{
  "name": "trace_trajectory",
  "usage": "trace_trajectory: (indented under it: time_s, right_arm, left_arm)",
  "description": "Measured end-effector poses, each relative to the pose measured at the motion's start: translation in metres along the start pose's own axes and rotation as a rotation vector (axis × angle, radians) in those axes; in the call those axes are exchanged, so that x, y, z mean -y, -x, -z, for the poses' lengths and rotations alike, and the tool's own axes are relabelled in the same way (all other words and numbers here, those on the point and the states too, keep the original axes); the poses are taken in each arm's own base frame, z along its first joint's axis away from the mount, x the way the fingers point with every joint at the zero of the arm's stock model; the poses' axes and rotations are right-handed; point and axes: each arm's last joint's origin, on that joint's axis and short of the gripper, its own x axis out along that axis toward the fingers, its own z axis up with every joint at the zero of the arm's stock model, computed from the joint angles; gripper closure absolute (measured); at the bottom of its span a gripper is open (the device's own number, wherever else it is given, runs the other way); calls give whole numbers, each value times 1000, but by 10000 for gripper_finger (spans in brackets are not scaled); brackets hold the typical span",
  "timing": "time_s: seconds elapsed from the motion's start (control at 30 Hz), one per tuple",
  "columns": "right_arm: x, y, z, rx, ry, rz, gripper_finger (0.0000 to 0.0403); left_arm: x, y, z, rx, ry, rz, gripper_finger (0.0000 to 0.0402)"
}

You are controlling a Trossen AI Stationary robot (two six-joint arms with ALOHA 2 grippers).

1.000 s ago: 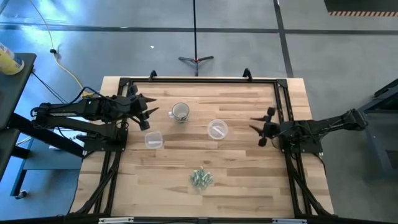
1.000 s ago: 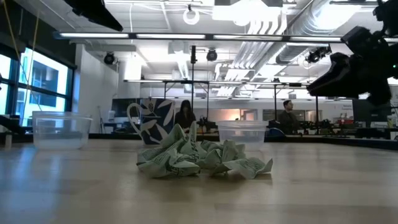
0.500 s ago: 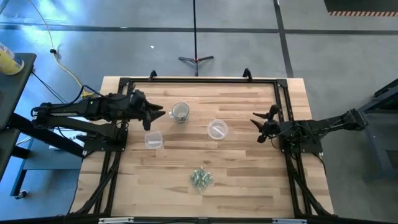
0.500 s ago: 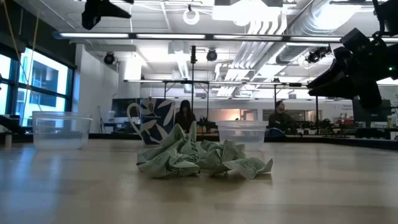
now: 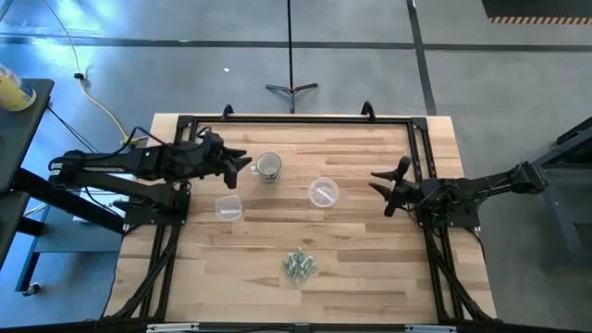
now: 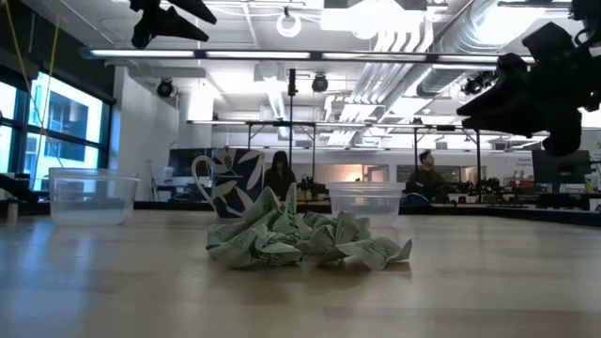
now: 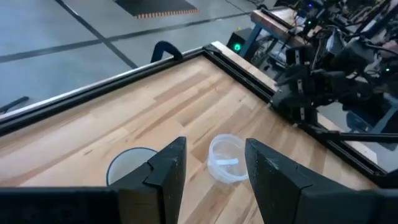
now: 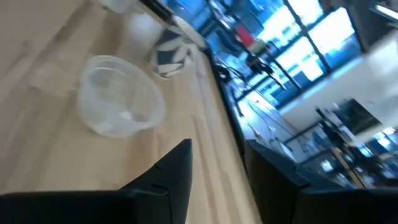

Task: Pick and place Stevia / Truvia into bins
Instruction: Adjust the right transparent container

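Stevia sachets (image 5: 300,265) heaped apart from both tubs

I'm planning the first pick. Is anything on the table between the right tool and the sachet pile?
Nothing visible is. The right tool hovers open near the table's right edge, and the sachet pile lies toward the front middle with bare wood between them. The round tub sits beside that line, not on it.

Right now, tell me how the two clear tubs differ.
The round tub is circular and shallow; the squarish tub has straight sides. The round tub sits nearer the right pincer, the squarish tub nearer the left pincer. Both are see-through and upright.
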Motion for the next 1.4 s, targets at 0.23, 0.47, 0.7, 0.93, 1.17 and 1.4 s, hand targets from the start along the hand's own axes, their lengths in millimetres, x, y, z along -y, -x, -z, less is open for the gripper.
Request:
trace_trajectory:
  time_s: [0.23, 0.47, 0.7, 0.93, 1.17, 1.4]
  right_arm:
    - [1, 0, 1, -31, 67, 32, 263]
    - [0, 0, 0, 3, 51, -8, 263]
    - [19, 5, -29, 398, -490, -35, 263]
    - [70, 37, -49, 891, -1148, 285, 263]
    - [78, 46, -48, 1020, -1389, 283, 263]
    - [80, 51, -50, 1143, -1465, 148, 263]
  left_arm:
    - [1, -3, 2, -29, -4, 23, 202]
    - [4, -3, 2, -60, 60, 90, 202]
    - [7, -2, 3, -110, 62, 182, 211]
    - [7, -2, 3, -124, 105, 183, 224]
    - [7, -2, 5, -142, 125, 182, 225]
    - [7, -4, 6, -150, 124, 175, 229]
